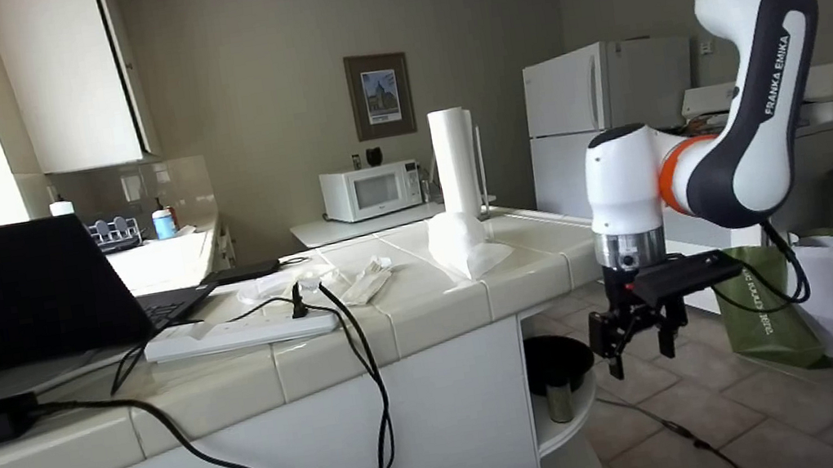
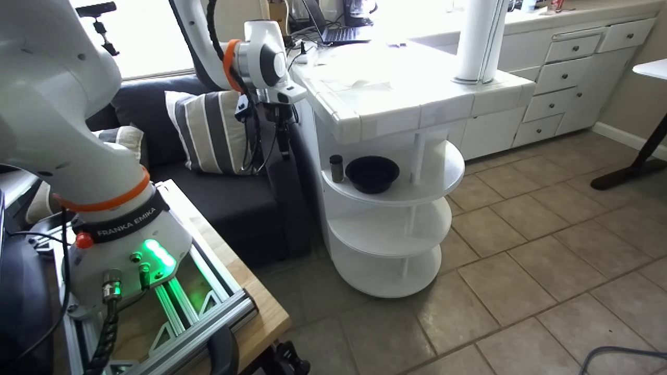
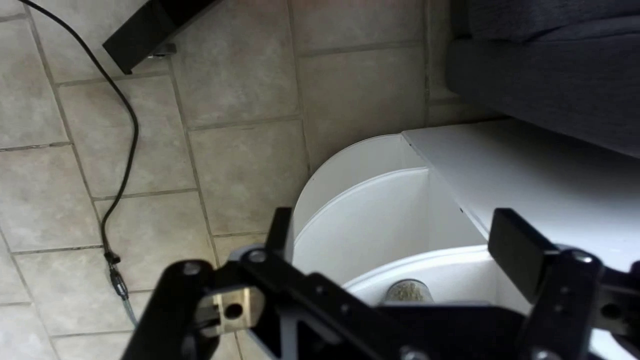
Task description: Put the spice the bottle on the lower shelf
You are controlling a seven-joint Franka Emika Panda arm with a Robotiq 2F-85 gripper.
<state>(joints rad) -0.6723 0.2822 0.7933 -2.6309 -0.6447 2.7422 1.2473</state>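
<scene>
I'm holding the fingers point(image 3: 517, 255) wide apart, clear of the spice bottle point(image 2: 337, 171).
On my feed the bottle is standing upright on the topmost rounded shelf point(image 2: 430, 187) of the white island point(image 1: 455, 435), just beside a black bowl point(image 2: 372, 174), with two lower shelves point(image 2: 388, 229) showing beneath. In the wrist view I'm seeing only part of the bottle; in both exterior views the fingers are pointing down, to the side of the shelves.

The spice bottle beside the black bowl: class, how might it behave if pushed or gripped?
The spice bottle, taller than wide, would probably tip if pushed near its dark cap. Toppled, being cylindrical, it could roll. Its straight-sided form suggests it may be stiff when squeezed.
</scene>
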